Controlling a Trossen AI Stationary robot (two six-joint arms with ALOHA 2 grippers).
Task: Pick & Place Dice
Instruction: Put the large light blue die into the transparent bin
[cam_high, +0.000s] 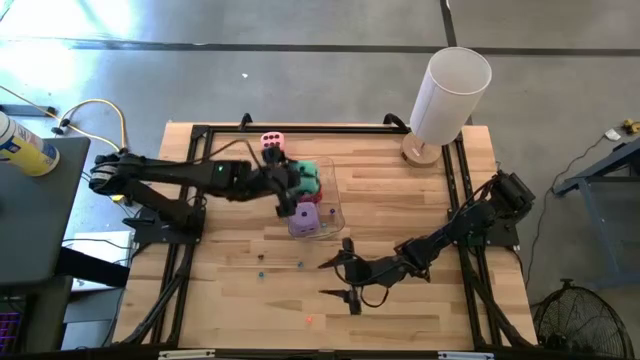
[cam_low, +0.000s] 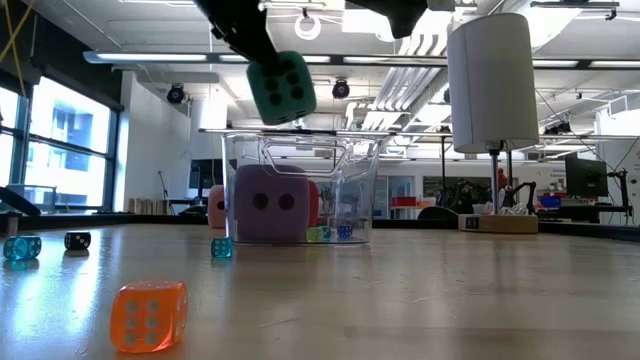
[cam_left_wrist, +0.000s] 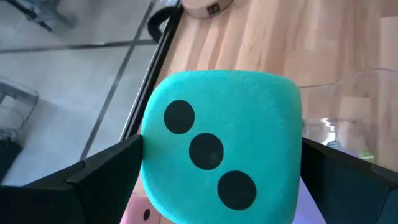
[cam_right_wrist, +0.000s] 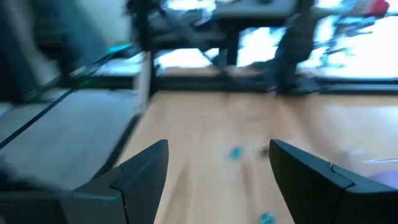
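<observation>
The left hand (cam_high: 290, 190) held the teal die (cam_left_wrist: 221, 155) tight, up in the air over the clear box (cam_low: 300, 200). The purple die (cam_low: 268, 205) sat in the box. The pink die (cam_high: 272, 142) lay on the desk (cam_high: 400, 200) behind it. The right hand (cam_high: 345, 275) moved fast near the desk's front, fingers apart, holding nothing.

Robotics lab: framed workbench (cam_high: 400, 200), concrete floor (cam_high: 300, 60), ceiling lights (cam_low: 150, 57).
</observation>
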